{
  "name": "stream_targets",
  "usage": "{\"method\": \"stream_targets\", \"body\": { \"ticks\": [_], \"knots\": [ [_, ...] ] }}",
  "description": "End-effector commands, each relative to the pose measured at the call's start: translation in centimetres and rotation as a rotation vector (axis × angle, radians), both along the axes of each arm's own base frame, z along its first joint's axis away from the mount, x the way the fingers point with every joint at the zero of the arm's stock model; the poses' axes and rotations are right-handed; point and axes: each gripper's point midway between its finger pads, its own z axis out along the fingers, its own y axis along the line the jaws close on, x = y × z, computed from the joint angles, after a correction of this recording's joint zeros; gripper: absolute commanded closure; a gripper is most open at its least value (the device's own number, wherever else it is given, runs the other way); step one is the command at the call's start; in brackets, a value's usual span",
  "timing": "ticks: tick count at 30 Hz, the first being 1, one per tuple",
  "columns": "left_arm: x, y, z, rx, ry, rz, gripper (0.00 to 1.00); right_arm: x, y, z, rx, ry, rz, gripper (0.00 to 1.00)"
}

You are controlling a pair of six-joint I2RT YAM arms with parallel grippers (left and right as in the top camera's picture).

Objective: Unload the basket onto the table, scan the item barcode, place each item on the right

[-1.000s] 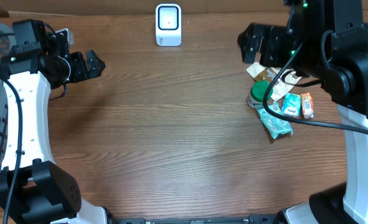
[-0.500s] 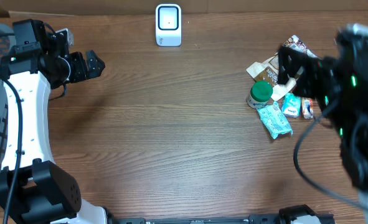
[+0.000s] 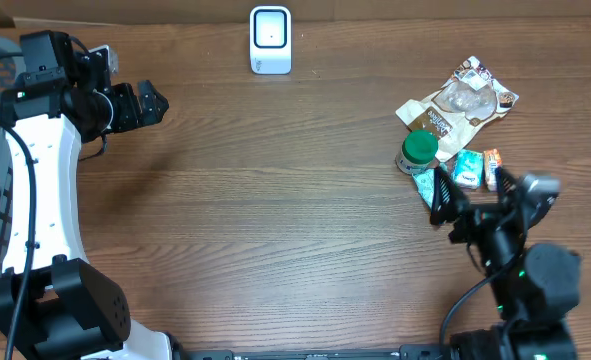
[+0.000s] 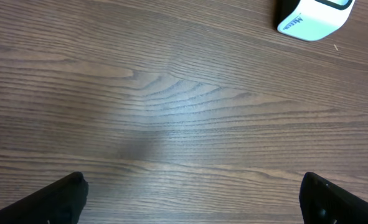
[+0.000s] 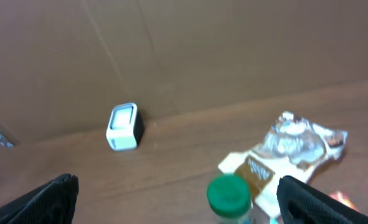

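Observation:
A white barcode scanner [image 3: 270, 40] stands at the back middle of the table; it also shows as the scanner [image 4: 314, 15] and the scanner [image 5: 122, 126] in the two wrist views. The items lie in a cluster at the right: a green-capped bottle [image 3: 418, 150], a brown and white snack pouch [image 3: 457, 104], a teal packet [image 3: 427, 185], a small blue packet [image 3: 468, 168] and an orange one [image 3: 493, 168]. My right gripper [image 3: 473, 195] is open just in front of this cluster, facing the bottle [image 5: 228, 194] and pouch [image 5: 296, 146], holding nothing. My left gripper [image 3: 153, 103] is open and empty at the far left.
A brown cardboard wall [image 5: 190, 50] runs behind the table's far edge. The left arm's white link [image 3: 40, 190] stretches along the left side. Bare wooden tabletop [image 3: 275, 200] lies between scanner, items and left gripper.
The right arm has swung from above the back right of the items down to the front right, uncovering the pouch. The left arm has not moved.

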Motion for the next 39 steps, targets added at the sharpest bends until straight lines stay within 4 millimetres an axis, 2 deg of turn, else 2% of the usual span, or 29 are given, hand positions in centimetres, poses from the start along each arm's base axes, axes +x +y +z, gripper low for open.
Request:
{"method": "stream_targets", "body": {
  "ticks": [1, 9, 16, 22, 31, 39],
  "knots": [
    [0.4, 0.0, 1.1, 0.018, -0.032, -0.022, 0.00, -0.6, 0.2, -3.3, 0.004, -0.061, 0.019, 0.00],
    [0.4, 0.0, 1.1, 0.018, -0.032, -0.022, 0.00, -1.3, 0.6, -7.6, 0.015, -0.148, 0.042, 0.00],
    [0.4, 0.0, 1.1, 0.018, -0.032, -0.022, 0.00, -1.5, 0.9, -10.0, 0.015, -0.132, 0.063, 0.00],
    [0.4, 0.0, 1.1, 0.018, -0.032, -0.022, 0.00, -1.6, 1.2, -10.1, 0.002, -0.127, 0.075, 0.00],
    [0.4, 0.0, 1.1, 0.018, -0.032, -0.022, 0.00, -2.1, 3.2, -9.9, -0.174, -0.178, 0.200, 0.00],
    [0.4, 0.0, 1.1, 0.018, -0.032, -0.022, 0.00, -2.1, 3.3, -9.9, -0.294, -0.207, 0.216, 0.00]
  ]
}}
